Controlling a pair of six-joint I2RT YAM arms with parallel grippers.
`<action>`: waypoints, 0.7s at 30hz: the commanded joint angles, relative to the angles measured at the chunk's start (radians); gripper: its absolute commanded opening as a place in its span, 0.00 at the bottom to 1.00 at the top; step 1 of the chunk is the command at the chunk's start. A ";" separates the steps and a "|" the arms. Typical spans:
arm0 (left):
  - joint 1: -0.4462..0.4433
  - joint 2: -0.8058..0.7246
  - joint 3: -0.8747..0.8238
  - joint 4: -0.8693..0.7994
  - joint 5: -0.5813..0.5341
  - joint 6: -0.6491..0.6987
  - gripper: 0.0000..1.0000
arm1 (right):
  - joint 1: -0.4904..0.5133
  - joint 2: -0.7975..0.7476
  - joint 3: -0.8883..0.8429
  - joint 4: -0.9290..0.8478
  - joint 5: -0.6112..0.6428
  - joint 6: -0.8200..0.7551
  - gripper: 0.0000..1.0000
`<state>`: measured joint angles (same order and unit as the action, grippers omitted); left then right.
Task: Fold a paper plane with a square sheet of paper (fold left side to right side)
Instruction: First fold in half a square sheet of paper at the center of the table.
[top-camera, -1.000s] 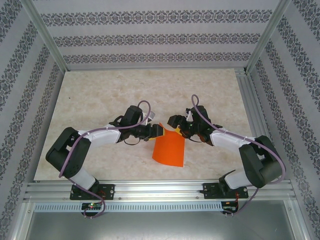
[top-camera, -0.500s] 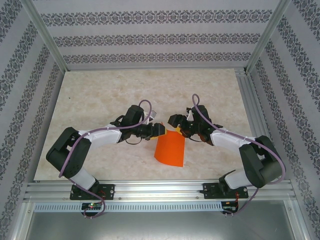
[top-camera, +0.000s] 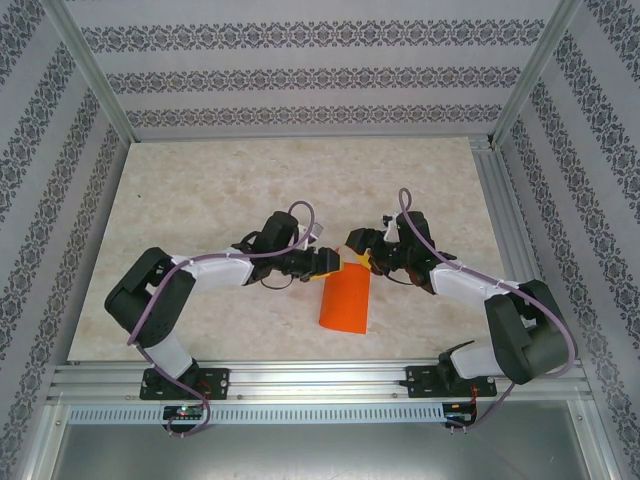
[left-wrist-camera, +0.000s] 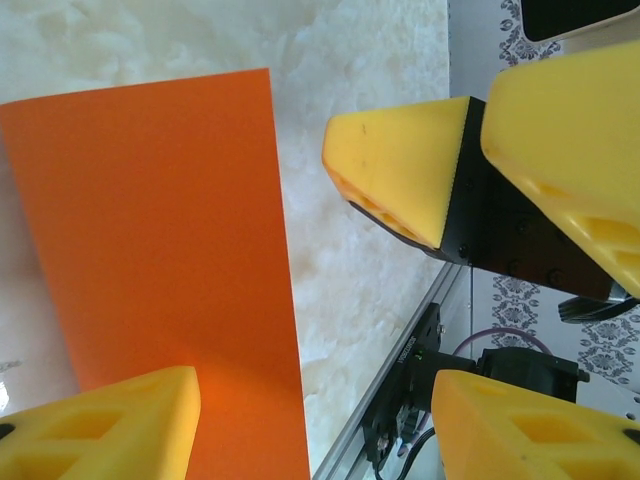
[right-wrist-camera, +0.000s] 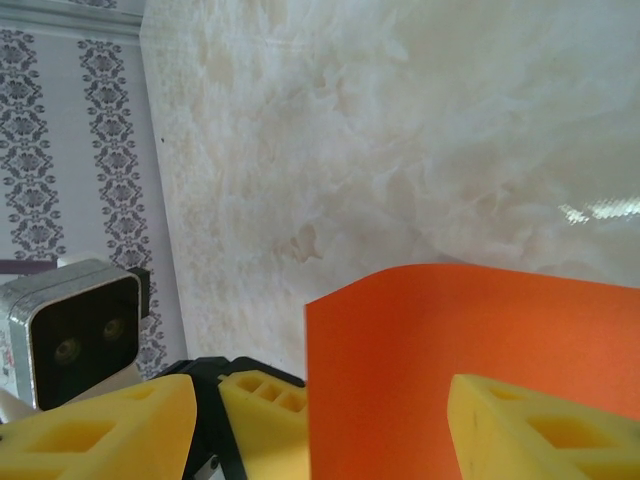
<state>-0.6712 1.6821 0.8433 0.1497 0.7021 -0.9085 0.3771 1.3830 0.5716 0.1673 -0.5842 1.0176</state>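
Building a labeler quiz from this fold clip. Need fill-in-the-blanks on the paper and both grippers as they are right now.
1. The square sheet of paper is bright ___ in colour.
2. In the top view, the left gripper and the right gripper meet at the paper's ___ end, the one away from the robot.
3. Both grippers' jaws stand ___, not clamped on the paper.

Missing words: orange; far; open.
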 joint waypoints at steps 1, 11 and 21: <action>-0.019 0.019 0.033 0.062 0.011 -0.018 0.64 | -0.003 0.008 -0.004 0.032 -0.047 -0.004 0.67; -0.036 0.040 0.046 0.074 0.006 -0.026 0.64 | 0.023 0.075 0.020 0.028 -0.048 -0.011 0.57; -0.037 0.044 0.048 0.079 0.001 -0.027 0.64 | 0.028 0.113 0.035 0.022 -0.058 -0.020 0.26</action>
<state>-0.6964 1.7107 0.8635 0.1799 0.7017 -0.9257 0.3927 1.4891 0.5766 0.1791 -0.6308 1.0199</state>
